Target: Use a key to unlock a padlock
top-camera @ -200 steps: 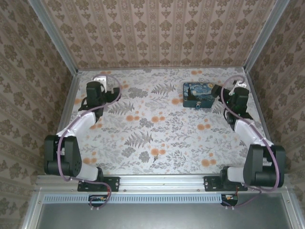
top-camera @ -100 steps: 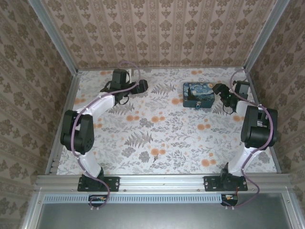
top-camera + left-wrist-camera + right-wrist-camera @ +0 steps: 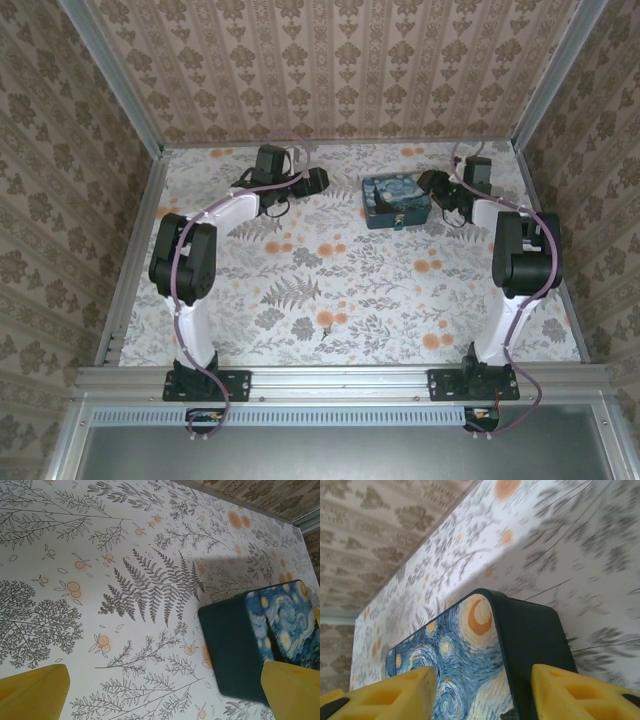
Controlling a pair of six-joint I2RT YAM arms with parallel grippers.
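A dark green box [image 3: 396, 202] with a swirling blue and yellow painted lid stands at the back of the table. My left gripper [image 3: 318, 180] is open just left of it; in the left wrist view the box [image 3: 235, 645] lies beside the right yellow finger [image 3: 292, 690], with bare table between the fingers of the gripper [image 3: 165, 695]. My right gripper [image 3: 432, 185] is open at the box's right end, and its fingertips [image 3: 390, 695] straddle a corner of the box [image 3: 470, 655]. The padlock hangs at the front of the box. A small dark item [image 3: 325, 334], perhaps the key, lies near the front.
The floral tabletop [image 3: 300, 270] is walled by patterned panels on three sides, with a metal rail [image 3: 340, 378] along the near edge. Both arms stretch to the back of the table, close to the rear wall.
Both arms have swung inward along the back wall toward the box. The box has shifted a little to the left, with the right gripper now against its right end.
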